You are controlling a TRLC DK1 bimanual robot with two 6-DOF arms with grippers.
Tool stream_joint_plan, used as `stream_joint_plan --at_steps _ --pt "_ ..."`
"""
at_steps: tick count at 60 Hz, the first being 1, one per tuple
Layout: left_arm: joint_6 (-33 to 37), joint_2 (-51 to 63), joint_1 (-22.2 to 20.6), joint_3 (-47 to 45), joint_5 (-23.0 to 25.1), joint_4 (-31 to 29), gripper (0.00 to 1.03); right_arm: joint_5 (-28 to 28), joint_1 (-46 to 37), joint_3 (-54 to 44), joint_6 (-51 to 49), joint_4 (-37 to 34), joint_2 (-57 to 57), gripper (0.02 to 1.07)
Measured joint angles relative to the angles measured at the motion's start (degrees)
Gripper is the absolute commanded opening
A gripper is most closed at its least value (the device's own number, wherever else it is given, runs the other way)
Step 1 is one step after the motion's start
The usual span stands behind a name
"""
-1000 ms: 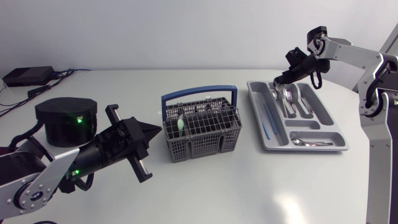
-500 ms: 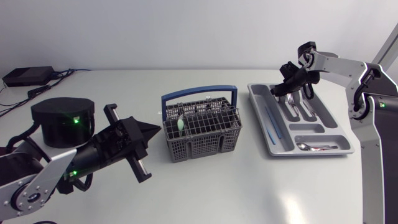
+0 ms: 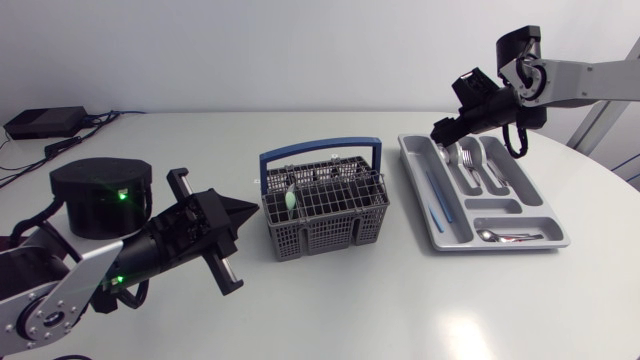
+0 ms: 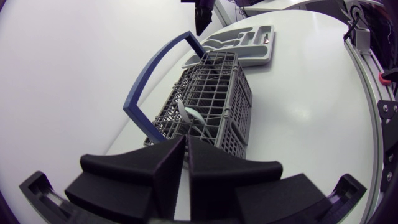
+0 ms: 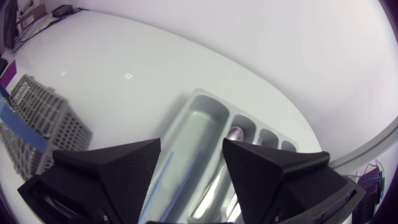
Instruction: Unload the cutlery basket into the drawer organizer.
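Gaping right fingers (image 5: 106,174), wrist view only

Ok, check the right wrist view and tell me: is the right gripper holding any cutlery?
No, the right gripper is open and empty, with only the drawer organizer showing through the gap.

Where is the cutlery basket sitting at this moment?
In the head view, the grey mesh cutlery basket with a blue handle stands mid-table, between the left tool and the grey plastic drawer organizer.

The basket (image 3: 325,228) stands in the middle of the table (image 3: 400,300). The organizer (image 3: 414,185) lies to its right. Cutlery (image 3: 468,160) lies in the organizer.
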Motion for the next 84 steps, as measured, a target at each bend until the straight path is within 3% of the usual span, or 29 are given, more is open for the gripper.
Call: stream_joint_plan --at_steps 13,23,42,59,84 --pt "0.0 0.0 0.0 -0.5 0.0 0.6 0.21 -1.3 9.3 -14.9 1.2 2.4 -12.0 0.73" --pt "0.0 0.0 0.0 -0.7 0.0 0.6 0.21 -1.3 14.1 -19.6 3.3 2.6 -15.3 0.73" --pt "0.0 -0.2 0.0 -1.2 0.0 0.6 0.21 -2.0 17.0 -21.4 5.9 2.9 -18.6 0.73" --pt "0.0 -0.6 0.0 -1.5 0.0 0.6 0.21 0.3 19.3 -24.9 6.3 8.2 -14.7 0.73" --pt "0.0 -1.5 0.0 -1.5 0.0 0.2 0.21 0.7 21.1 -24.9 6.6 4.3 -22.9 0.74"
